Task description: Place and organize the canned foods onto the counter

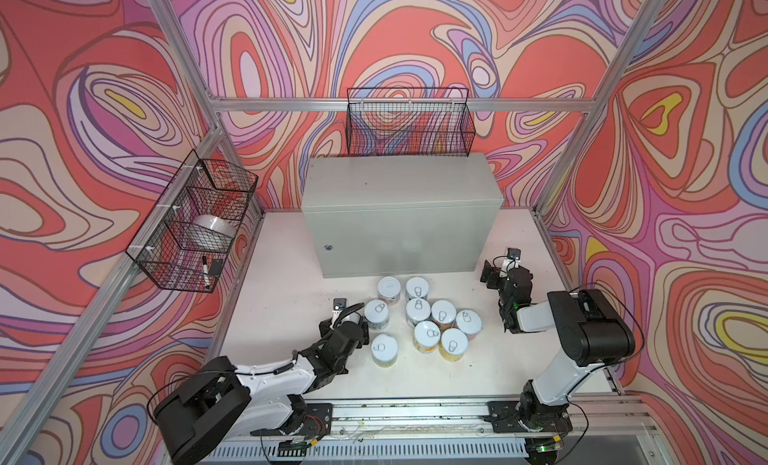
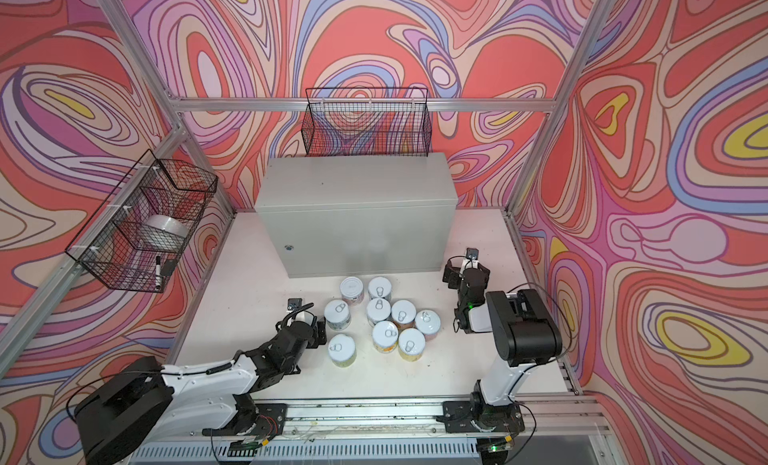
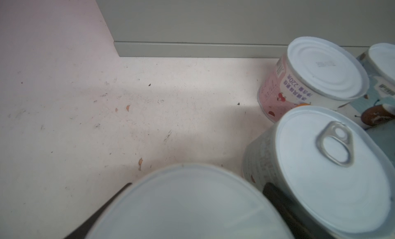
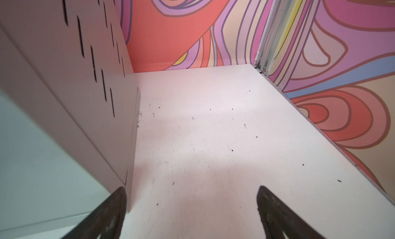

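Pull-tab tin (image 3: 333, 173) crowding our left gripper (image 3: 197, 184), jaws astride a second tin (image 3: 188, 212), grip unclear, right gripper (image 4: 191, 188) spread empty beside the counter (image 4: 64, 82).

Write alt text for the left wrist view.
The nearest tin fills the foreground, its pale lid flanked by the dark fingers of the left gripper. Beside it stands a pull-tab tin; beyond, a pink-labelled tin with a tabless top sits on the scuffed table near the base of the grey counter.

white table (image 1: 282, 301) bears cans (image 1: 417, 309), counter (image 1: 399, 218)
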### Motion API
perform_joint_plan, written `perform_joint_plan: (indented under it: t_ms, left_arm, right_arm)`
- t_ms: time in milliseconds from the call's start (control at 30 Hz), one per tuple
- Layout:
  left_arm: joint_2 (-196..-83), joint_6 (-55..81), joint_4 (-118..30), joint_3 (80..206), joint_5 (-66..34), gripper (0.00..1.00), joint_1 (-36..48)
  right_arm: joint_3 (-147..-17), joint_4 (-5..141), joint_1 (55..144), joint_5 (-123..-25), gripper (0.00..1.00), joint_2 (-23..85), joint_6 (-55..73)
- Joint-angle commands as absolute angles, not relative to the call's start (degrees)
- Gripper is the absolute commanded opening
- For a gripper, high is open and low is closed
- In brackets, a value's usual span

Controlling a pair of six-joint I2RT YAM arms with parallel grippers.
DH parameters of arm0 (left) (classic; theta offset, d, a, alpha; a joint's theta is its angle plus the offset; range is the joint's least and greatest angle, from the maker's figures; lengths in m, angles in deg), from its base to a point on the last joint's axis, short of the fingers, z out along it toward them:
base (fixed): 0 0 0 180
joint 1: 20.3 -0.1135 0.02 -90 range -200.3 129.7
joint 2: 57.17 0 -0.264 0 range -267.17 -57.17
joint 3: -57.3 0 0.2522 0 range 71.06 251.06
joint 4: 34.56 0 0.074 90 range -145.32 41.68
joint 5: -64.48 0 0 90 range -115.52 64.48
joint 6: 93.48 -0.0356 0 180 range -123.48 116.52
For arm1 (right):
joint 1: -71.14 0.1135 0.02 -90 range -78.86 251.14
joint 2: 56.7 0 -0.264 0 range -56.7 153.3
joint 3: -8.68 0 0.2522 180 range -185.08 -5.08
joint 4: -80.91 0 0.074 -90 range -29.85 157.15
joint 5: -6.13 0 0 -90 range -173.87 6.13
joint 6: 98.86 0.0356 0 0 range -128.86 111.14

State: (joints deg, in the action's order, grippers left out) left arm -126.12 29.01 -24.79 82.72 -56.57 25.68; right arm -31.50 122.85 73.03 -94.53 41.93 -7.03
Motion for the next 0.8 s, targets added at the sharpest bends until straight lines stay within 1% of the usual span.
perform_joint_plan:
  t_ms: [0, 100, 233, 300, 367, 433, 567, 633, 733, 767]
  left_arm:
    - [-130.9, 28.2, -20.1, 84.5, -54.5, 0.94, 25.1]
    - [-132.3, 28.2, -19.6, 85.1, -54.2, 0.92, 24.6]
    - [-133.0, 28.2, -20.0, 85.2, -54.1, 0.86, 24.0]
    - [-133.7, 28.2, -20.0, 85.2, -54.1, 0.78, 23.7]
    - [-134.1, 28.2, -20.3, 85.1, -54.0, 0.66, 23.5]
    - [-134.2, 27.9, -20.8, 85.2, -53.7, 0.58, 23.5]
    - [-133.1, 27.5, -22.0, 84.8, -54.2, 0.56, 23.3]
    - [-132.5, 27.2, -22.1, 84.4, -54.2, 0.55, 23.2]
    - [-132.6, 26.8, -22.3, 84.2, -54.5, 0.54, 22.9]
    - [-132.7, 26.9, -22.0, 83.9, -54.6, 0.51, 22.8]
  right_arm:
    - [-31.4, 123.4, 72.8, -94.5, 0.98, 41.6, -6.8]
    - [-31.4, 123.3, 72.8, -94.5, 0.98, 41.6, -6.8]
    - [-31.5, 123.2, 72.8, -94.5, 0.98, 41.6, -6.8]
    - [-31.5, 123.3, 72.8, -94.5, 0.98, 41.6, -6.7]
    - [-31.8, 122.5, 72.8, -94.2, 0.98, 41.6, -6.6]
    - [-31.5, 123.2, 72.8, -95.8, 0.98, 40.9, -7.0]
    - [-37.3, 105.9, 73.0, -99.4, 0.98, 33.0, -5.6]
    - [-37.8, 102.4, 73.1, -97.7, 0.98, 29.1, -4.2]
    - [-40.3, 93.4, 73.0, -95.4, 0.99, 24.5, 3.2]
    - [-41.8, 90.3, 73.1, -92.5, 0.98, 23.6, 4.4]
